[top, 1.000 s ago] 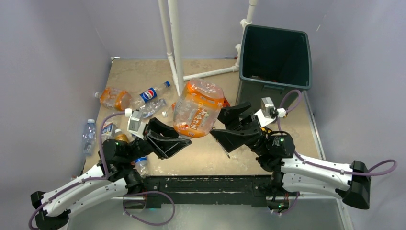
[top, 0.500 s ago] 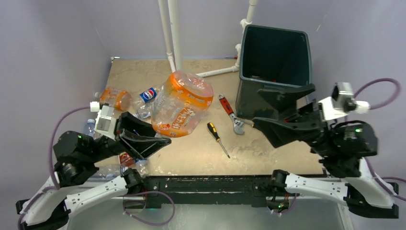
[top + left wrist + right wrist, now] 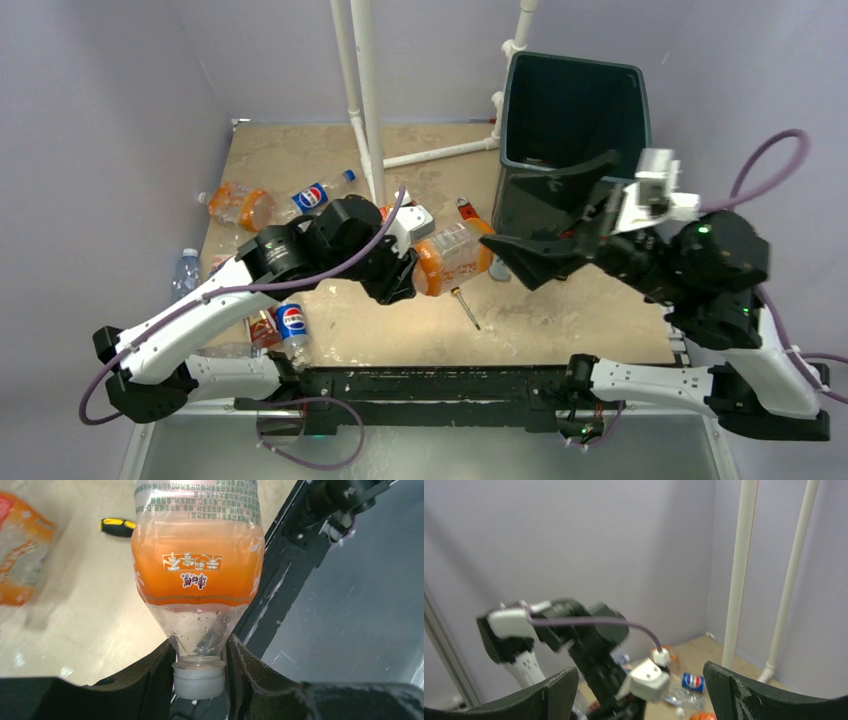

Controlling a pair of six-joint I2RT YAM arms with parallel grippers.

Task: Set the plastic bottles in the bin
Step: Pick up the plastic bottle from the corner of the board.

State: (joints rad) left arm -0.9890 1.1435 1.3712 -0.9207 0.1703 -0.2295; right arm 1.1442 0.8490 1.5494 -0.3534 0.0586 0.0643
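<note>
My left gripper [image 3: 408, 278] is shut on the neck of an orange-labelled plastic bottle [image 3: 455, 252] and holds it over the middle of the table. In the left wrist view the jaws [image 3: 200, 672] pinch just above the grey cap, and the bottle [image 3: 197, 570] points away. My right gripper [image 3: 548, 215] is open and empty, raised in front of the dark green bin [image 3: 640, 120] at the back right. Its fingers [image 3: 744, 692] frame the left arm. More bottles lie at the left: an orange-tinted one [image 3: 238, 205], a Pepsi one [image 3: 320, 192] and a clear one [image 3: 185, 275].
A yellow-and-black screwdriver [image 3: 465, 305] lies under the held bottle, and it also shows in the left wrist view [image 3: 117, 526]. A red-handled wrench [image 3: 468, 208] is partly hidden. White pipes [image 3: 365, 90] stand at the back. Pepsi [image 3: 292, 325] and red-labelled [image 3: 262, 328] bottles lie by the near edge.
My left arm has turned over the table's middle, carrying the orange bottle lower. My right gripper stayed open and moved right in front of the bin.
</note>
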